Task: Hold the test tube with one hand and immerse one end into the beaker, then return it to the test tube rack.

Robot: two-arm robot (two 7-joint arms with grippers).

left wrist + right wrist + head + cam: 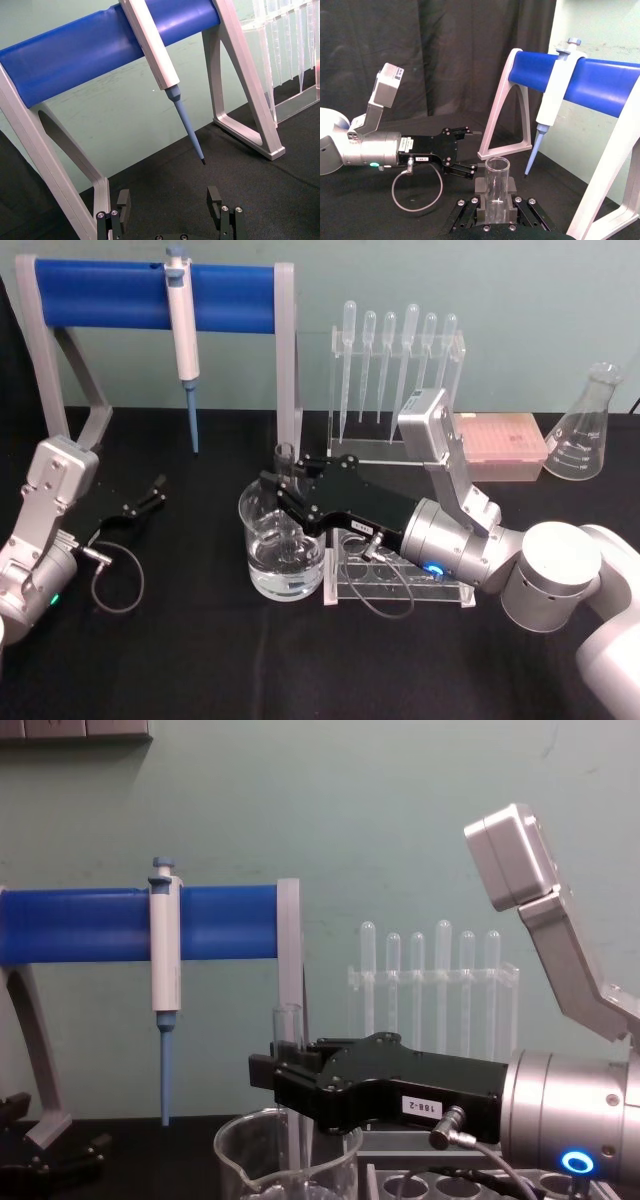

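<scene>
My right gripper (283, 492) is shut on the test tube (285, 454), a clear glass tube held upright over the beaker (256, 568). The beaker holds a low layer of clear liquid. In the chest view the test tube (288, 1030) runs down from the right gripper (281, 1080) past the rim of the beaker (240, 1160); its lower end is cut off, so contact with the liquid cannot be told. The right wrist view shows the open rim of the test tube (497, 186) between my fingers. My left gripper (150, 496) rests open at the left, parked.
A blue-barred stand (110, 295) at the back left carries a white-and-blue pipettor (184, 350). Plastic pipettes (395, 350) hang in a clear holder behind the beaker. A clear tube rack (400, 585) lies under my right arm. A pink box (500, 445) and a flask (585, 430) stand far right.
</scene>
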